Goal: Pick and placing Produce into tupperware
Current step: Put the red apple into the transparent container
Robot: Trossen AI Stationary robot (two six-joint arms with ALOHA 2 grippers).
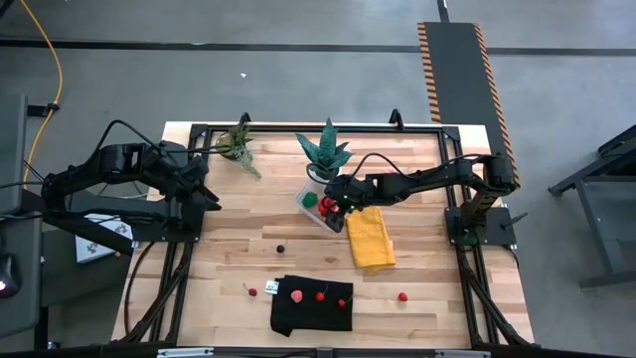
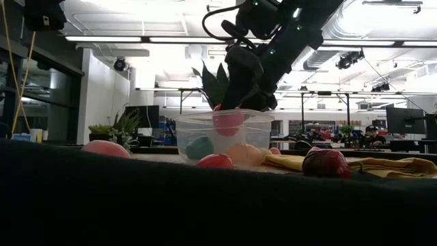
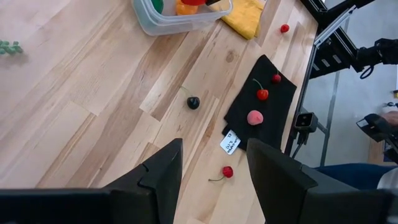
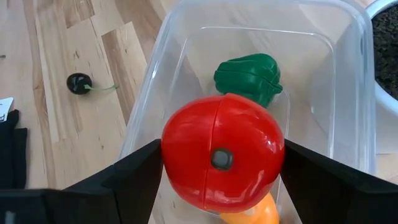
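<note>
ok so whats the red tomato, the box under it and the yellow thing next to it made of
Red tomato: looks like hard glossy plastic, with bright highlights and a seam down its middle; the right gripper's fingers hold it. Clear box: thin see-through plastic, since the wood shows through its walls. Yellow thing: seems soft cloth, matte, lying flat with folds.
</note>
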